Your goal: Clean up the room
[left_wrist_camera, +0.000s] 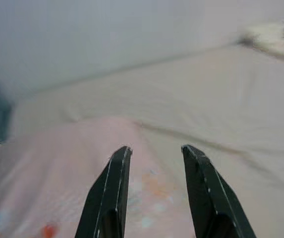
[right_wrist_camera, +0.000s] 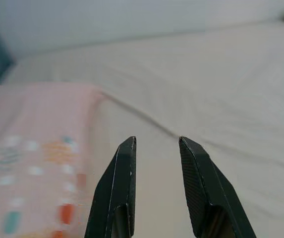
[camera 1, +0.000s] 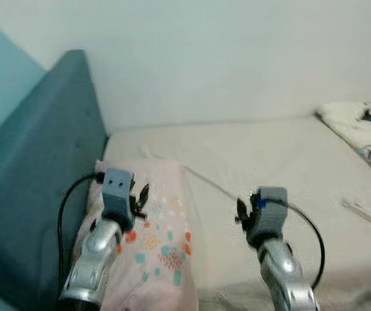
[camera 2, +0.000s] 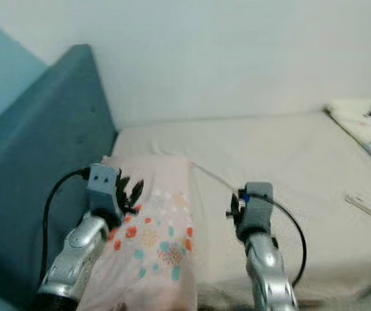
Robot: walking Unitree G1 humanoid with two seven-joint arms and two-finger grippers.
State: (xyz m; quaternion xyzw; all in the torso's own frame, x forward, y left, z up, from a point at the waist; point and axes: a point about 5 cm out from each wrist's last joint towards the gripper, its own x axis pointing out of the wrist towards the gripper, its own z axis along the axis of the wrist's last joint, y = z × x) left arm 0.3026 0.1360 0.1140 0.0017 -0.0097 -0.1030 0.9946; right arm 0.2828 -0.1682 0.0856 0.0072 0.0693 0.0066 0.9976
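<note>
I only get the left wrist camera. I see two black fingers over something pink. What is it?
Observer: A pink pillow with coloured spots, lying on the bed beside a blue headboard.
Operator: Where's the other claw?
Observer: The right claw hovers over the bare sheet, just beside the pillow, fingers apart.
Operator: Anything else on the bed?
Observer: A cartoon-print blanket at the far right corner, and a small thin object on the sheet near it.

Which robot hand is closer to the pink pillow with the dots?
Left. The left tool hangs right over the pink pillow, open. The right tool is off to the pillow's side, over the bare sheet, also open.
</note>
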